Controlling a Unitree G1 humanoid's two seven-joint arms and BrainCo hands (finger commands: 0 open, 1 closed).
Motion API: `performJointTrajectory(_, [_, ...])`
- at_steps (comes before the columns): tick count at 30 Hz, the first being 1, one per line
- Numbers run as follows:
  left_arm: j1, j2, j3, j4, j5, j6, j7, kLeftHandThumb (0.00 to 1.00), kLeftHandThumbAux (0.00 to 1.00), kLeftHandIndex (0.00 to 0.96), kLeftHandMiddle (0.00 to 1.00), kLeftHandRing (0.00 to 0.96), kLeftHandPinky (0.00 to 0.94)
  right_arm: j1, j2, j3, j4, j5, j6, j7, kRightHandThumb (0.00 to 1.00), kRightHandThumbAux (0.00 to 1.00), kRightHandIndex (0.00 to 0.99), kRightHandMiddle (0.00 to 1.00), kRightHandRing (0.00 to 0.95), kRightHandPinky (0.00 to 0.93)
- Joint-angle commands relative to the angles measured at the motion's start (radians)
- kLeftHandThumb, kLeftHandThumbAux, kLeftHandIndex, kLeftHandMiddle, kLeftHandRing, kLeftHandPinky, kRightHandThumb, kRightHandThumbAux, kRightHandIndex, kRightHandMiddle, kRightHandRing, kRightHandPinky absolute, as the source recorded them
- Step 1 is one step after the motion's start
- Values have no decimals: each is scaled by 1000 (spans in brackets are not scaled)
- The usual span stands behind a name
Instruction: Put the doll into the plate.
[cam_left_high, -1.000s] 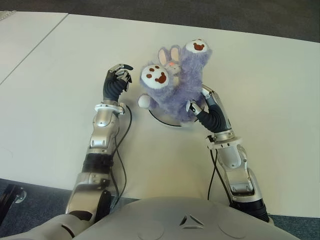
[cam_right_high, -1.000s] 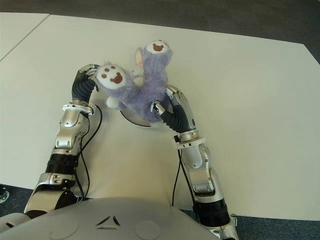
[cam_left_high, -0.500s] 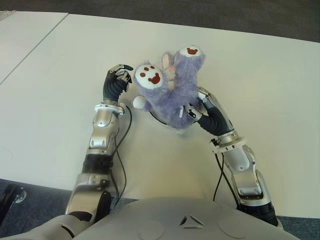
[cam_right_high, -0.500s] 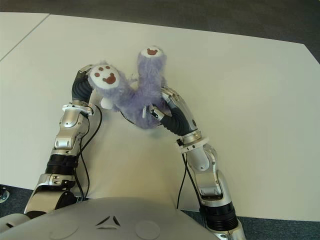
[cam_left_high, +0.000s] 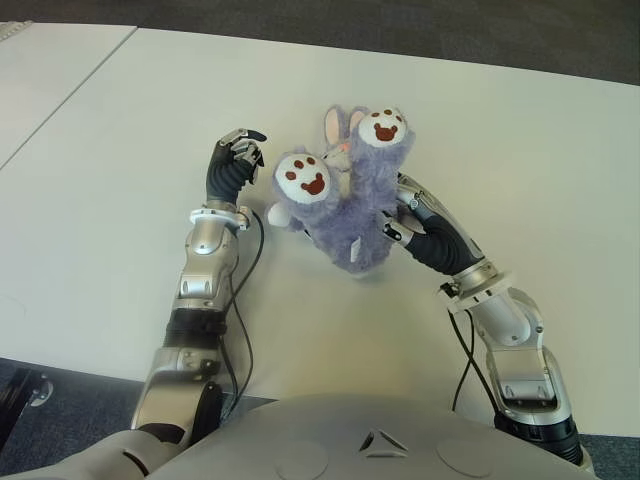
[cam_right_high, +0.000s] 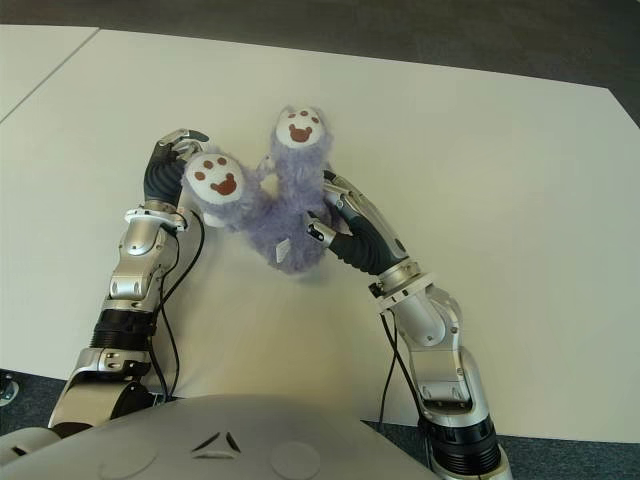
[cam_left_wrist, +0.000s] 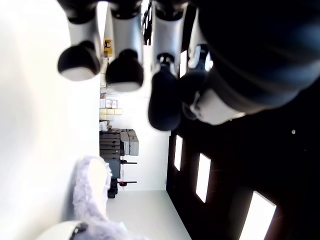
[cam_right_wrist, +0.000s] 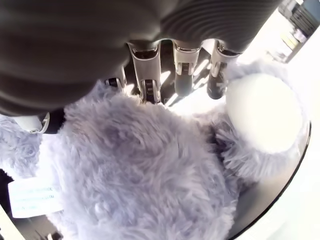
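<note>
Both arms: brushed silver metal segments, black ribbed bands at the elbows near the lower frame edge. Black ribbed rubber sleeve over each wrist, above a silver collar ring. Left hand (cam_left_high: 236, 160), centre-left of frame: black palm, silver finger links, dark rounded fingertips (cam_left_wrist: 124, 72). Right hand (cam_left_high: 418, 222), centre-right: same build; silver finger links (cam_right_wrist: 150, 77) with small screws and hinge pins. Thin black cable loops along each forearm. Grey smooth torso shell at bottom centre, small triangular marking.
</note>
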Motion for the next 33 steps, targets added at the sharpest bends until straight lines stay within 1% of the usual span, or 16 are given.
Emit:
performJointTrajectory(1, [61, -58, -13, 48, 0, 10, 14, 713, 703, 444, 842, 850, 856, -2, -30, -14, -26, 23, 62, 52, 605, 178, 0, 0, 0, 0])
performJointTrajectory(11, [58, -58, -10, 50, -2, 12, 13, 712, 703, 444, 846, 853, 859, -9, -64, -42, -56, 45, 90, 80, 598, 183, 0, 0, 0, 0])
performJointTrajectory(16, [57, -56, -9, 52, -6, 13, 9, 712, 703, 444, 846, 853, 857, -15, -84, -46, -68, 29, 110, 95, 622, 192, 0, 0, 0, 0])
performJointTrajectory(22, [58, -54, -12, 48, -4, 18, 10, 712, 703, 444, 845, 851, 856, -38, -132, -71, -90, 46, 163, 151, 654, 207, 0, 0, 0, 0])
performJointTrajectory(24, [56, -53, -12, 51, -4, 18, 10, 712, 703, 444, 845, 851, 856, -44, -139, -74, -91, 48, 171, 159, 659, 210, 0, 0, 0, 0])
performJointTrajectory(28, [54, -51, -12, 52, -6, 19, 6, 712, 703, 444, 843, 850, 855, -47, -172, -103, -92, 62, 165, 181, 646, 206, 0, 0, 0, 0])
performJointTrajectory(30, [53, -51, -11, 53, -8, 20, 4, 712, 703, 444, 843, 851, 857, -63, -197, -123, -89, 78, 167, 204, 636, 202, 0, 0, 0, 0])
performJointTrajectory(33, [51, -51, -11, 55, -8, 18, 5, 713, 703, 444, 844, 852, 860, -148, -265, -176, -80, 145, 212, 281, 640, 207, 0, 0, 0, 0])
